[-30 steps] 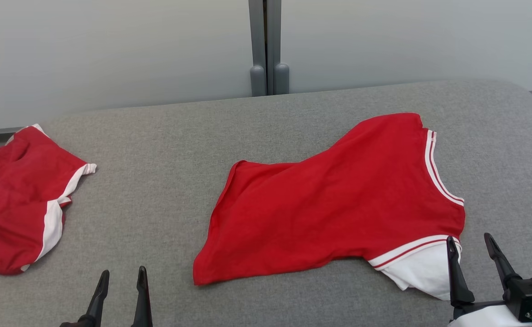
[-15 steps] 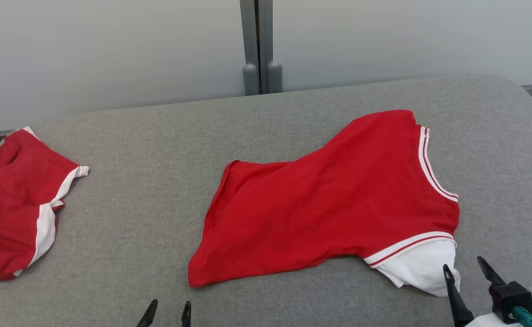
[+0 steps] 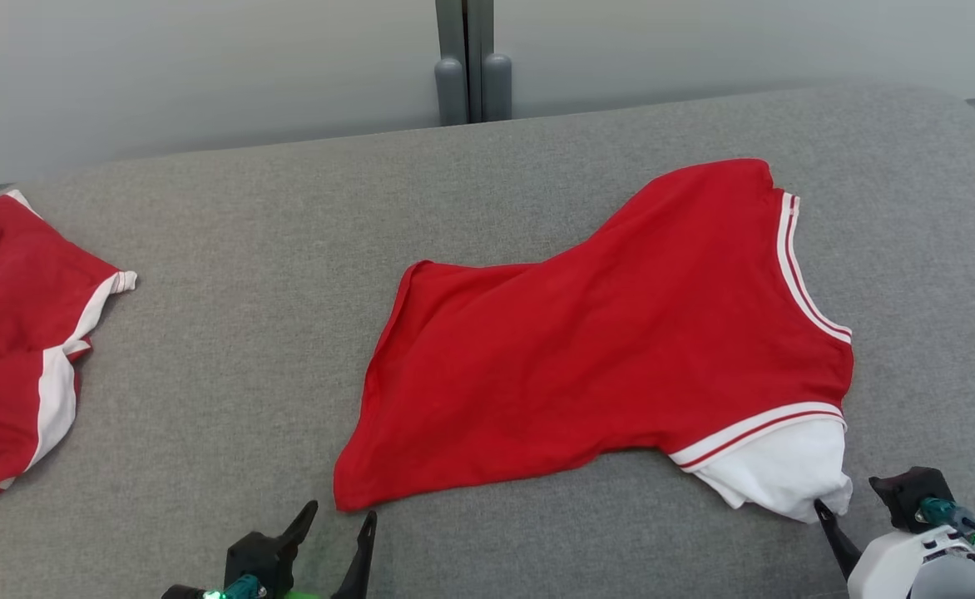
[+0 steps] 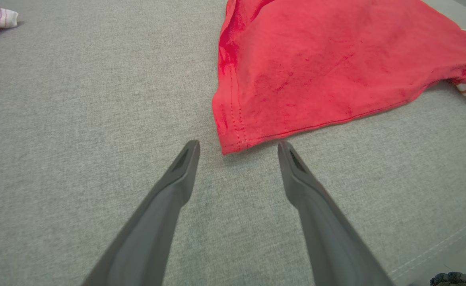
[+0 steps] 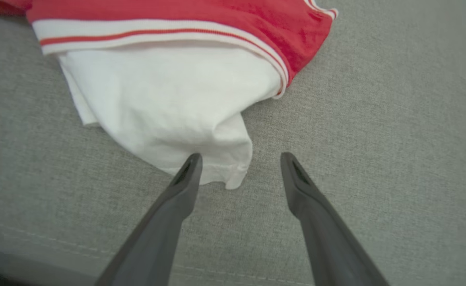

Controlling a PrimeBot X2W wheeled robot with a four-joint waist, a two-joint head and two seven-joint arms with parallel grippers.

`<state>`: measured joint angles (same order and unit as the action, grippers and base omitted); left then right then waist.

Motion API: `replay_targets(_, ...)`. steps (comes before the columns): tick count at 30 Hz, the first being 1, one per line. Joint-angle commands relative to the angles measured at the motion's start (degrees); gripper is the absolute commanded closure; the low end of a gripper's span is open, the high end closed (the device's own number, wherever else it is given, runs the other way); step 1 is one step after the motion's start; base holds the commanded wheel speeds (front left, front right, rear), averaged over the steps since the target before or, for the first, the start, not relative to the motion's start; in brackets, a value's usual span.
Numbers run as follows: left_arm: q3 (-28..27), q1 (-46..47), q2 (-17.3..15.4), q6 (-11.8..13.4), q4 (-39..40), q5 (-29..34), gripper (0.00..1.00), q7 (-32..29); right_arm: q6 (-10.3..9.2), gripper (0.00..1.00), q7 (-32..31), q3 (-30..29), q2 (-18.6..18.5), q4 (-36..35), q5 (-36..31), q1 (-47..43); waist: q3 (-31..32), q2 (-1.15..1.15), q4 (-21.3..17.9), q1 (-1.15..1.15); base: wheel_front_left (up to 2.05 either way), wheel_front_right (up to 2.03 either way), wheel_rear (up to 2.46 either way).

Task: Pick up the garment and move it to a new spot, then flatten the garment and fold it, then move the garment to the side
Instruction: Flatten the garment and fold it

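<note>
At my far left, a second red piece (image 3: 13, 333) with white trim lies crumpled at the edge of the grey cushion (image 3: 230, 249), well apart from everything else. My left claw (image 4: 237, 143) hangs low over the cushion, fingers spread wide and nothing between them. The near left corner of the red garment (image 3: 604, 333) lies just ahead of the tips, in line with the gap. The garment is spread over the middle and right of the cushion, wrinkled, its white-striped edge running along the right side. A white sleeve (image 5: 165, 103) pokes out from under a striped band at the near right corner. My right claw (image 5: 239, 155) is wide open too, and empty. One finger (image 5: 185, 174) overlaps the sleeve's hem, though I cannot tell whether it touches the cloth.
</note>
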<state>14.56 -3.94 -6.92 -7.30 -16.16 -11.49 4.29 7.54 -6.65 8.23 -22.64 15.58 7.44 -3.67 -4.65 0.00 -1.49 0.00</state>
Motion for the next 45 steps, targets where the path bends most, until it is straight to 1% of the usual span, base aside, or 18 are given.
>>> replay_targets(1, 0.2, 1.1, -0.8, -0.2, 0.2, -0.5, 0.00, 0.2, -0.10, 0.00, -0.7, 0.5, -0.4, 0.6, 0.9, 0.9, -1.4, 0.00, 0.0, 0.00, 0.00, 0.00, 0.00)
replay_targets(3, 1.0, 1.6, -1.2, -0.2, 0.4, -0.4, 0.00, -0.1, -0.10, 0.00, -1.2, 1.3, -0.7, 1.2, 1.3, 2.0, -2.1, 0.00, 0.2, 0.00, 0.00, 0.00, 0.00)
replay_targets(8, 2.7, 2.4, -2.8, -0.2, 0.7, -0.2, 0.00, -0.1, -0.10, 0.00, -0.9, 2.5, 0.0, 3.0, 2.2, 3.6, -3.0, 0.00, 0.4, 0.00, 0.00, 0.00, 0.00)
replay_targets(11, 3.2, 2.9, -2.9, -0.2, 0.7, -0.8, 0.00, 0.2, -0.09, 0.00, -0.8, 3.4, 0.0, 3.9, 2.7, 4.2, -3.3, 0.00, 0.4, 0.00, 0.00, 0.00, 0.00)
replay_targets(15, 4.2, 3.7, -3.8, -0.2, 0.8, 0.0, 0.00, 0.7, -0.09, 0.00, -0.3, 4.3, 0.0, 4.8, 3.2, 5.2, -3.7, 0.00, 0.1, 0.00, 0.00, 0.00, 0.00)
replay_targets(22, 5.6, 4.2, -5.0, 1.0, 3.1, 2.3, 0.00, 0.4, -0.10, 0.00, 0.5, 4.7, 0.3, 6.1, 4.0, 6.0, -4.1, 0.00, -0.4, 0.00, 0.00, 0.00, 0.00)
replay_targets(27, 7.0, 5.1, -5.6, 0.8, 3.1, 2.8, 0.00, -0.5, -0.10, 0.00, 0.5, 4.9, 1.0, 6.8, 4.2, 6.8, -5.2, 0.00, -0.7, 0.00, 0.00, 0.00, 0.00)
replay_targets(31, 8.0, 6.3, -6.2, 0.4, 1.7, 2.6, 0.00, -1.0, -0.09, 0.00, -0.7, 6.2, 1.8, 8.0, 5.0, 8.3, -6.4, 0.00, -1.1, 0.00, 0.00, 0.00, 0.00)
replay_targets(32, 8.2, 6.8, -6.3, 0.4, 1.2, 2.4, 0.00, -1.1, -0.09, 0.50, -1.5, 7.1, 1.8, 8.4, 5.4, 8.6, -6.6, 0.00, -1.1, 0.00, 0.00, 0.00, 0.00)
replay_targets(33, 8.4, 7.0, -6.4, 0.4, 0.6, 2.3, 0.54, -1.5, -0.04, 0.99, -1.8, 7.5, 2.1, 8.6, 6.3, 8.9, -6.8, 0.00, -1.2, 0.00, 0.00, 0.00, 0.00)
replay_targets(34, 8.6, 7.3, -6.5, 0.3, 0.0, 2.2, 1.00, -1.5, -0.06, 1.00, -2.0, 7.4, 2.3, 8.7, 7.2, 9.3, -6.9, 0.00, -1.2, 0.00, 0.00, 0.00, 0.00)
replay_targets(37, 9.6, 7.9, -7.0, 0.2, -1.4, 1.5, 1.00, -1.5, -0.09, 1.00, -2.9, 7.7, 2.1, 7.9, 11.0, 9.2, -6.5, 0.00, -1.3, 0.00, 0.00, 0.00, 0.00)
replay_targets(40, 9.4, 7.6, -7.2, 0.0, -0.7, -0.3, 1.00, -1.0, -0.09, 1.00, -2.3, 5.5, 2.7, 3.2, 18.4, 7.9, -5.3, 0.00, -1.4, 0.00, 0.00, 0.00, 0.00)
replay_targets(42, 8.5, 6.5, -7.4, 0.3, 1.5, -1.4, 1.00, -0.9, -0.09, 1.00, -2.5, 3.1, 2.2, -2.2, 24.6, 6.3, -4.2, 0.00, -1.6, 0.00, 0.00, 0.00, 0.00)
replay_targets(45, 7.0, 5.1, -8.1, 0.9, 7.5, -3.2, 1.00, -1.8, -0.09, 1.00, -3.9, -1.3, 0.3, -13.1, 34.0, 2.1, -2.7, 0.00, -1.8, 0.00, 0.00, 0.00, 0.00)
